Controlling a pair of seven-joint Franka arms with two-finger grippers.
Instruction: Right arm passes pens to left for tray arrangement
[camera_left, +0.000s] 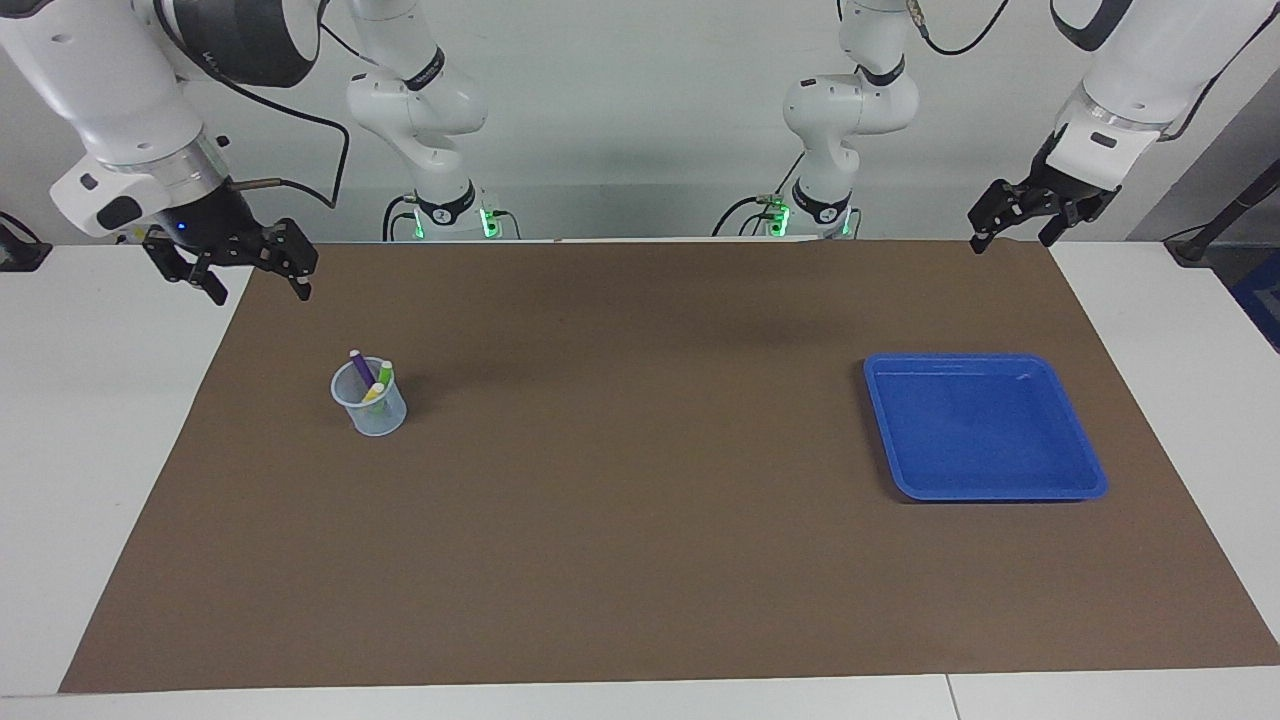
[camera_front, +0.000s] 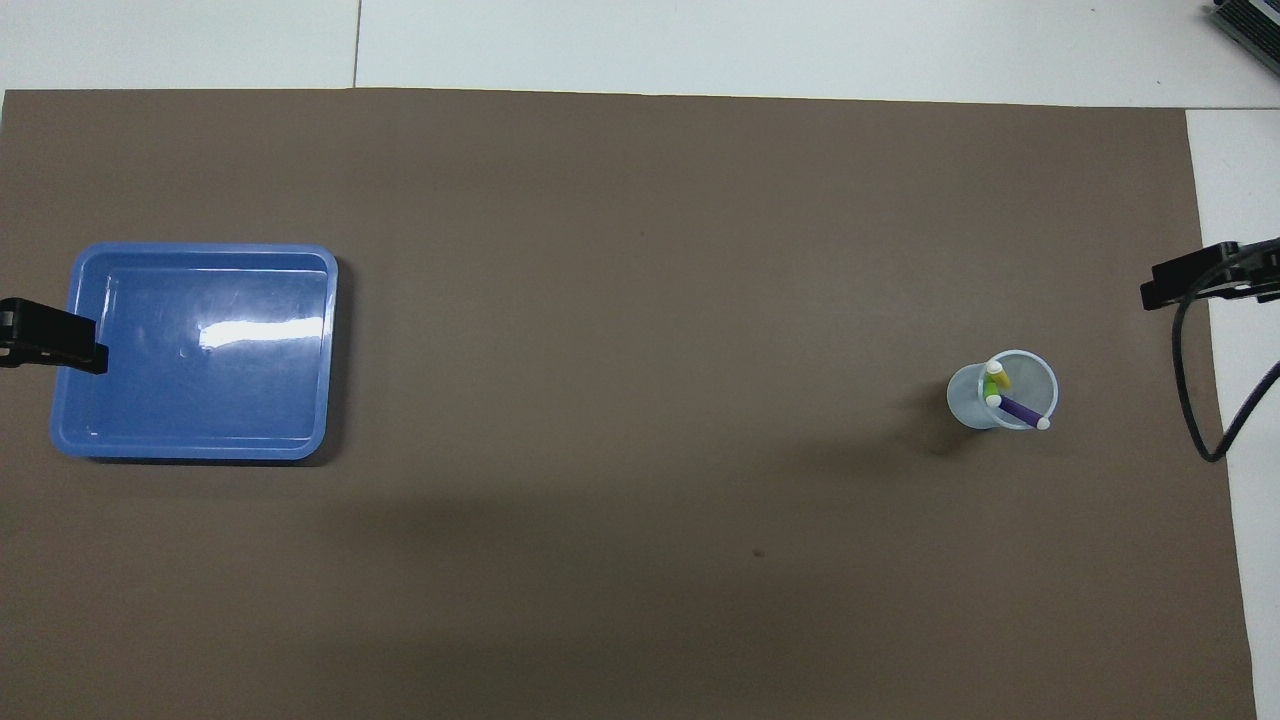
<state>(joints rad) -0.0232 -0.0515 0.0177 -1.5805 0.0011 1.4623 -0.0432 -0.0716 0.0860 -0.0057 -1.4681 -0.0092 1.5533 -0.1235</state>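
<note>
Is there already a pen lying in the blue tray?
No, the blue tray holds nothing, and all three pens stand in the clear cup.

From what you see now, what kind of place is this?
Probably a robotics lab test bench: four white arms, the right arm and the left arm among them, stand at a white table covered by a brown mat, with bare walls and cables.

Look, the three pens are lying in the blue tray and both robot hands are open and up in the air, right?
Not quite. The pens are standing in the small clear cup, not in the blue tray, which has nothing in it; the facing view shows this. The rest holds: the left gripper and the right gripper are both open and up in the air.
</note>
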